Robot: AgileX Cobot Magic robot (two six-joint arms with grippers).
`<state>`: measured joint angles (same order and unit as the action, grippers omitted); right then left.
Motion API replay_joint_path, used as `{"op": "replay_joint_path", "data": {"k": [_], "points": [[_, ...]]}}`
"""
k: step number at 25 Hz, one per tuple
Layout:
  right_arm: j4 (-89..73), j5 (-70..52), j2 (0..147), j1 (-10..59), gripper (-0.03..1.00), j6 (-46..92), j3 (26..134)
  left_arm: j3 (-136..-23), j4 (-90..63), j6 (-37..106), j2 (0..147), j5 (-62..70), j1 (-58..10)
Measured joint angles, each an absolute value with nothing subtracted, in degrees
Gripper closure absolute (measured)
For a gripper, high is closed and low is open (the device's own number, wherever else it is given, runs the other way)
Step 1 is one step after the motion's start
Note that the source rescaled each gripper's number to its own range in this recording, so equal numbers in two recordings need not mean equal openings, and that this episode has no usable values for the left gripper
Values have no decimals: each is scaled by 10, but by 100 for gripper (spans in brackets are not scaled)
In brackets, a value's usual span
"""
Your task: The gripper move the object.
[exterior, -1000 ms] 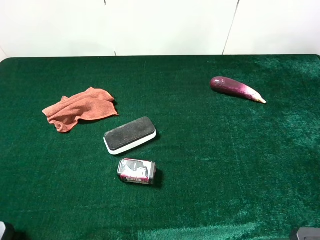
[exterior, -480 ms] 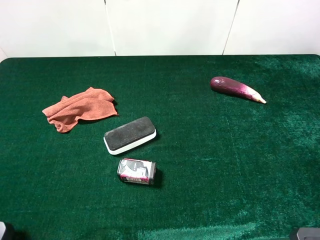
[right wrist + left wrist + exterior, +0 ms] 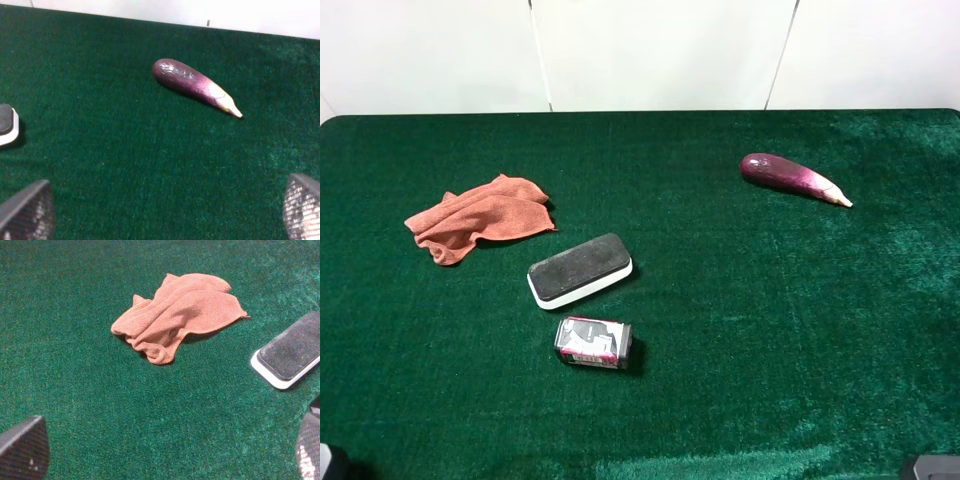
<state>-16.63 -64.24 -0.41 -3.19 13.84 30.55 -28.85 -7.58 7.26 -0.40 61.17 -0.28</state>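
The small can (image 3: 593,343) with a maroon, white and black label lies on its side on the green cloth, just in front of the board eraser (image 3: 580,269). A corner of it shows at the right edge of the left wrist view. My left gripper (image 3: 165,460) is open and empty, its fingertips (image 3: 22,447) wide apart above bare cloth, well short of the can. My right gripper (image 3: 165,215) is also open and empty over bare cloth. In the high view only slivers of the arms show at the bottom corners.
An orange rag (image 3: 480,217) lies at the left and also shows in the left wrist view (image 3: 177,312). A purple eggplant (image 3: 792,177) lies at the back right, seen too in the right wrist view (image 3: 195,85). The eraser (image 3: 290,357) edges into the left wrist view.
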Motion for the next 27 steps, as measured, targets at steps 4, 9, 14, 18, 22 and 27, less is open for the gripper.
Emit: {"op": "replay_joint_path", "data": {"k": [4, 9, 14, 18, 22, 27], "points": [[-167, -641, -4, -32, -3, 138, 306, -288, -76, 73, -4, 612, -3], [-167, -641, -4, -32, -3, 138, 306, -288, -76, 73, -4, 612, -3], [-167, -641, -4, -32, -3, 138, 306, -288, -76, 73, -4, 612, -3], [-167, -641, -4, -32, -3, 138, 306, -288, -76, 73, -4, 612, -3], [-167, -641, -4, -32, -3, 138, 306, -288, -76, 73, -4, 612, -3], [-167, -641, -4, -32, -3, 138, 306, -288, -76, 73, -4, 612, -3]]}}
